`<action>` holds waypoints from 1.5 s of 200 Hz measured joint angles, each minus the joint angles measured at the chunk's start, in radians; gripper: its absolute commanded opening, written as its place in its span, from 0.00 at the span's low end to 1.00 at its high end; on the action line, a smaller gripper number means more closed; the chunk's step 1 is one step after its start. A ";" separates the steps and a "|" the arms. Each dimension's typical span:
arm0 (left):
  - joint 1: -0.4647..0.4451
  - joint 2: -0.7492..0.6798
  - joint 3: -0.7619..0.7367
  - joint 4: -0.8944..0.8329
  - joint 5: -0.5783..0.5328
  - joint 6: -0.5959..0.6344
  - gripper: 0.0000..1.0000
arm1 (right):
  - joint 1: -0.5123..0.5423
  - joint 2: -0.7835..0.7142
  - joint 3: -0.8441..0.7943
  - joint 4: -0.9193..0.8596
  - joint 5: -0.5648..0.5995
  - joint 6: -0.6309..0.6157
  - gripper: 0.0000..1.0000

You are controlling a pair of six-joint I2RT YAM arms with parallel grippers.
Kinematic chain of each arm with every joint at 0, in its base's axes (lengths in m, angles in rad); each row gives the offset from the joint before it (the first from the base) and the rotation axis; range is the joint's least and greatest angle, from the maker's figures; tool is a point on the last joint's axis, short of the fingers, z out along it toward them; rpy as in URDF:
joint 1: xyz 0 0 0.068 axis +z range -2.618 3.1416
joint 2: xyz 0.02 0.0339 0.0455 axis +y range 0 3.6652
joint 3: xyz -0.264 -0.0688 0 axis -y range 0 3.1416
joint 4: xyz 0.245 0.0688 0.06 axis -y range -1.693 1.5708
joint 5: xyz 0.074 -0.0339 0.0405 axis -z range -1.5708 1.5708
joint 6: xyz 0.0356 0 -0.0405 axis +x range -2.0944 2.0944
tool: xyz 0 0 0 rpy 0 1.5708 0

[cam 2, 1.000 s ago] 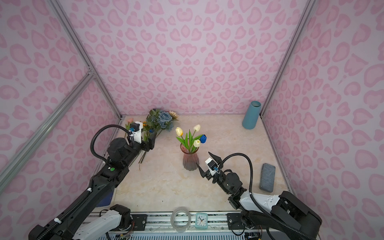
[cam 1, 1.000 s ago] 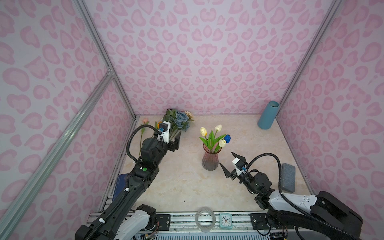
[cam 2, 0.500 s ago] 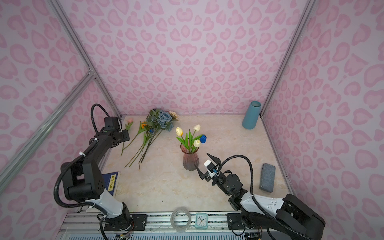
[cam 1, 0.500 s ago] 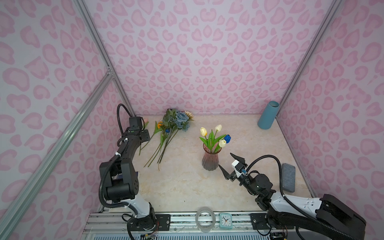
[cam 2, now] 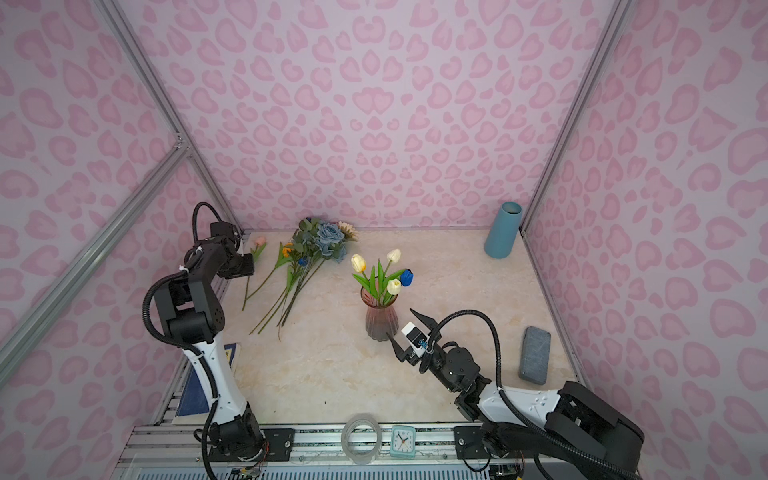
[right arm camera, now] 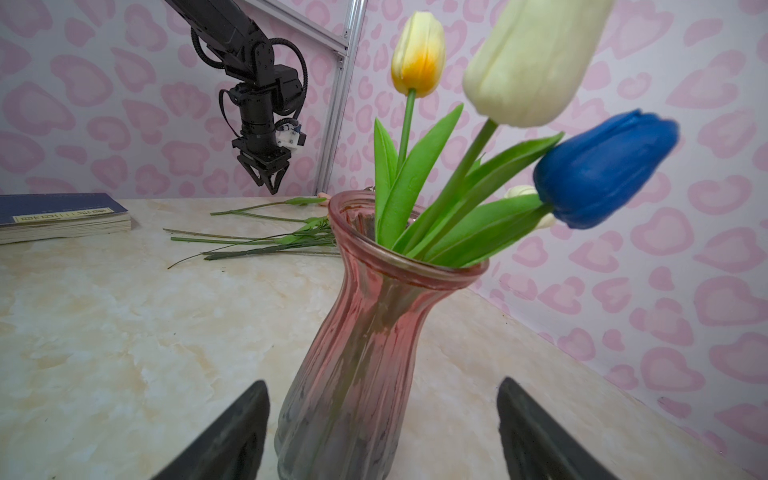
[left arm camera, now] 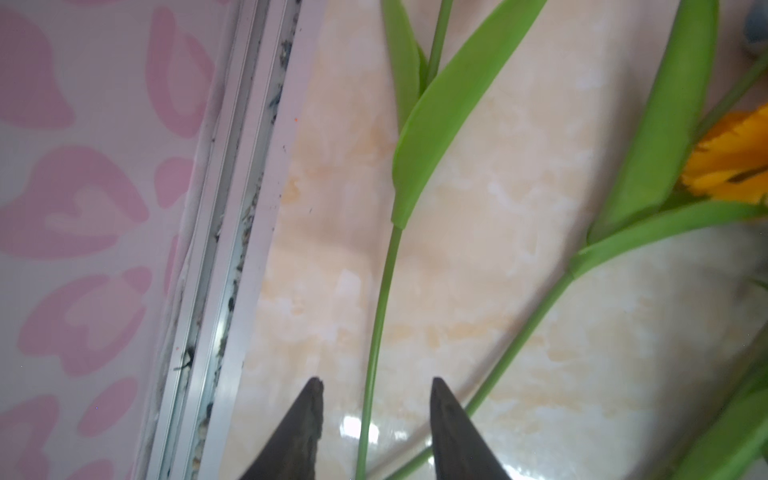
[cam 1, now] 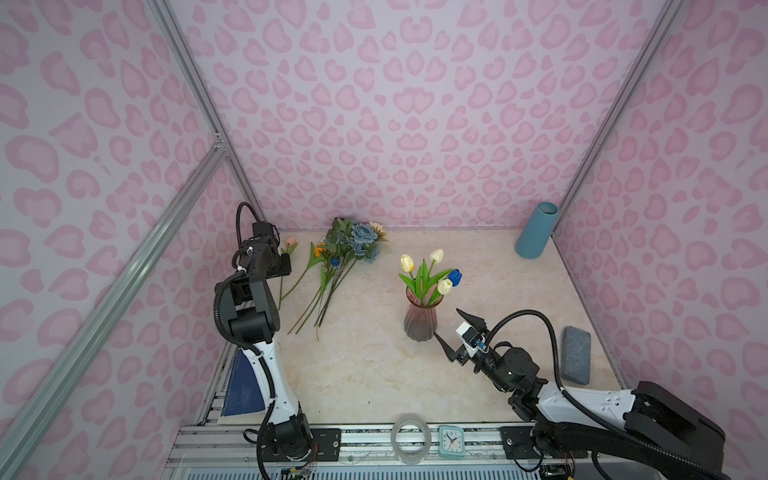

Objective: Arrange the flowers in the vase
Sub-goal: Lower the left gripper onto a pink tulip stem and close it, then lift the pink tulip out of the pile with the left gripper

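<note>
Since one second ago the left arm is pulled back to the wall. Four tulips stand in the vase; other flowers lie on the worktop. Only the left wrist view shows the left end effector released around a tulip stem; the right end effector is spread wide too.

- A pink ribbed glass vase stands upright on the marbled bench.
- It holds a yellow tulip, a cream tulip, a blue tulip leaning outward, and a small white bud.
- The right gripper is spread wide, a dark fingertip either side of the vase's base, neither touching.
- Beyond, loose flower stems lie flat; the left gripper hangs point-down above them.
- A blue book lies well apart.
</note>
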 measured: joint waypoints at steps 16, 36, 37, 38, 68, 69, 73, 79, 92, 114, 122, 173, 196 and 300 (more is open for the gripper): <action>-0.003 0.069 0.093 -0.035 -0.002 0.018 0.43 | 0.002 0.002 0.005 0.000 0.000 -0.005 0.85; -0.004 0.142 0.184 -0.081 -0.016 0.030 0.40 | 0.005 0.000 0.006 0.000 0.000 -0.012 0.85; -0.004 0.143 0.186 -0.082 -0.016 0.031 0.40 | 0.005 -0.001 0.006 0.000 0.000 -0.012 0.85; -0.004 0.146 0.190 -0.085 -0.019 0.032 0.40 | 0.006 -0.001 0.006 0.000 0.000 -0.012 0.85; -0.004 0.202 0.242 -0.136 -0.037 0.055 0.37 | 0.006 -0.001 0.006 0.001 0.001 -0.019 0.85; -0.004 0.203 0.243 -0.137 -0.037 0.056 0.37 | 0.006 0.000 0.006 0.001 0.001 -0.019 0.85; -0.004 0.209 0.248 -0.141 -0.037 0.060 0.37 | 0.007 0.001 0.006 0.001 0.001 -0.019 0.85; -0.005 0.215 0.254 -0.146 -0.037 0.063 0.37 | 0.007 0.003 0.006 0.001 0.001 -0.019 0.85; -0.005 0.221 0.265 -0.150 -0.038 0.064 0.26 | 0.008 0.005 0.006 0.001 0.001 -0.019 0.85; -0.006 0.227 0.272 -0.158 -0.048 0.074 0.14 | 0.010 0.003 0.006 0.001 0.001 -0.020 0.85; -0.006 0.228 0.272 -0.161 -0.056 0.077 0.13 | 0.010 0.003 0.006 0.002 0.001 -0.020 0.85; -0.010 0.221 0.270 -0.185 -0.082 0.076 0.03 | 0.012 0.003 0.006 0.001 0.001 -0.023 0.85; -0.015 0.179 0.249 -0.192 -0.092 0.065 0.03 | 0.012 0.003 0.006 0.001 0.001 -0.023 0.85; -0.160 -0.408 -0.207 0.074 -0.037 -0.045 0.03 | 0.016 0.004 0.006 0.000 0.003 -0.031 0.85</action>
